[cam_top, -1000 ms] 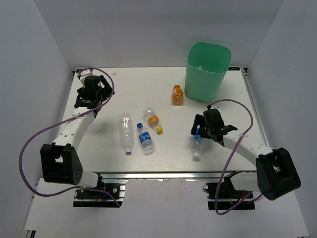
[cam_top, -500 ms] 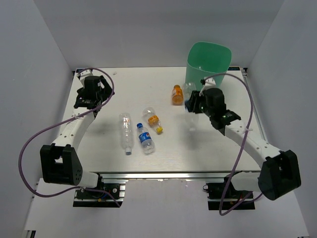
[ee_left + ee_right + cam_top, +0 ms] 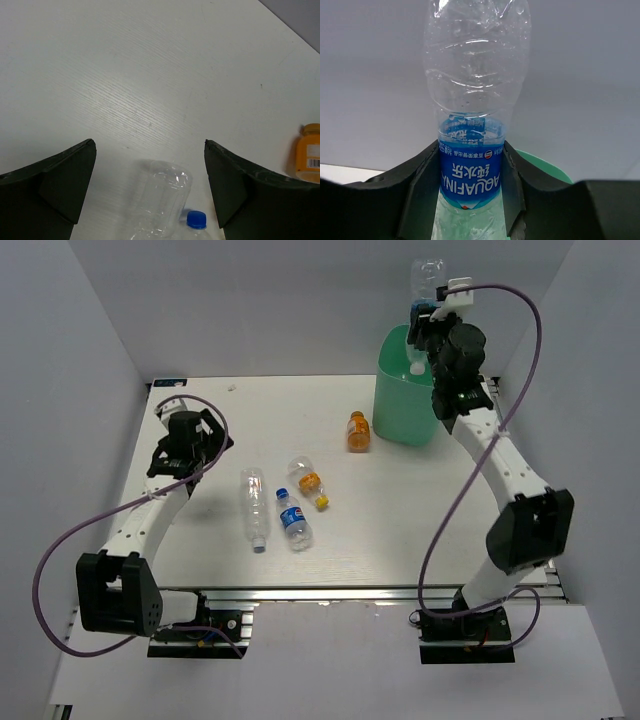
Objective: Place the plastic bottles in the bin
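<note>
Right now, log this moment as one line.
right gripper: shut on blue-label bottle, cap down over bin | left gripper: open, empty | four bottles on table

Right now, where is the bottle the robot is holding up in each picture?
Top external: blue-label bottle at top right, above the bin.
Left wrist: not in it.
Right wrist: centre, label upside down; the bin's green rim behind it is the shared landmark.

high overhead view of the whole table [image 3: 400,530] — wrist views close-up.
</note>
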You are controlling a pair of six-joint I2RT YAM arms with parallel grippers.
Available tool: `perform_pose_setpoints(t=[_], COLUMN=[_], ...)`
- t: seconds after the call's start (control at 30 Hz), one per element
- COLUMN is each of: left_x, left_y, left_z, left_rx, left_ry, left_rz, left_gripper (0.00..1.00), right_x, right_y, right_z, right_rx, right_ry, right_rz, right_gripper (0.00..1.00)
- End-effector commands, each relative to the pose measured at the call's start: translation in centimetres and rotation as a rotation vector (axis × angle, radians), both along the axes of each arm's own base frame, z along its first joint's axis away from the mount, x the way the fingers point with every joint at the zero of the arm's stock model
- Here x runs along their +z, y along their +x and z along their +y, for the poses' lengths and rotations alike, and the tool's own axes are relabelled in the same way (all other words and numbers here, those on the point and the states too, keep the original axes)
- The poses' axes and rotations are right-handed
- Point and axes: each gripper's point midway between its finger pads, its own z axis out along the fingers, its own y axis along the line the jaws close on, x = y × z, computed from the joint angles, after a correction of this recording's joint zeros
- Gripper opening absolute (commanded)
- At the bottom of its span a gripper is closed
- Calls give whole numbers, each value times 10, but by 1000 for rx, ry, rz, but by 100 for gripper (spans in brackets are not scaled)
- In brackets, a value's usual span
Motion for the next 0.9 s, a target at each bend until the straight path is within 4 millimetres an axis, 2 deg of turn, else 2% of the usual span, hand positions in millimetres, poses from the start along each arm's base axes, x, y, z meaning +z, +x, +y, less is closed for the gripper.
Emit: perform_pose_setpoints(t=[0.0, 0.03, 0.07, 0.1, 0.13, 0.17, 0.23, 0.37, 0.47, 0.5, 0.53, 0.57, 0.6, 0.63, 0.67, 0.7, 0.73, 0.77, 0.83, 0.87], left_x=[-3, -7, -7, -15, -19, -25, -39, -49, -51, -54, -56, -60, -65, -70, -71, -73, -80, -83, -95, -100], left_y=[-14, -20, -20, -25, -29, -34, -44, -56, -62, -65, -66, -68, -67, -69, -68, -67, -66, -66, -65, -66], left_z=[-22, -33, -33, -36, -39, -40, -45, -59, -73, -81, -83, -84, -82, -80, -79, -79, -79, -81, -92, -96], left_rx=[-69, -113, -114, -119, -126, -127, -147, -205, -256, -281, -290, -294, -286, -280, -278, -277, -278, -284, -328, -346], left_ry=[-109, -147, -147, -159, -164, -163, -156, -127, -78, -64, -58, -53, -41, -28, -21, -10, -7, -9, -39, -49], left_rz=[-22, -25, -25, -4, 10, 30, 69, 107, 125, 135, 136, 149, 169, 195, 202, 209, 227, 230, 238, 245], left_gripper=[98, 98, 98, 98, 98, 98, 98, 98, 98, 98, 98, 98, 98, 98, 98, 98, 98, 98, 98, 98], right_x=[-11, -18, -6, -17, -18, -19, -20, -16, -26, -16, -41, -28, -32, -54, -59, -52, -61, -82, -102, -120], right_y=[42, 56, 55, 65, 67, 68, 66, 51, 28, 11, 5, -15, -23, -30, -37, -55, -64, -80, -97, -109], right_z=[-26, -36, -37, -41, -44, -46, -47, -41, -33, -34, -29, -31, -31, -28, -28, -27, -22, -21, -17, -16], right_rx=[-111, -130, -130, -143, -163, -173, -175, -120, -45, -27, 4, 20, 34, 55, 67, 93, 129, 149, 188, 208], right_ry=[-42, -33, -25, -25, -23, -28, -26, -19, 33, 40, 54, 92, 102, 101, 113, 165, 191, 214, 283, 299], right_rz=[-24, 1, -22, 4, 10, 13, 21, 36, 88, 66, 107, 77, 82, 128, 142, 140, 174, 211, 246, 270], right_gripper=[48, 55, 55, 59, 63, 77, 89, 89, 89, 89, 89, 89, 89, 89, 89, 89, 89, 89, 89, 89])
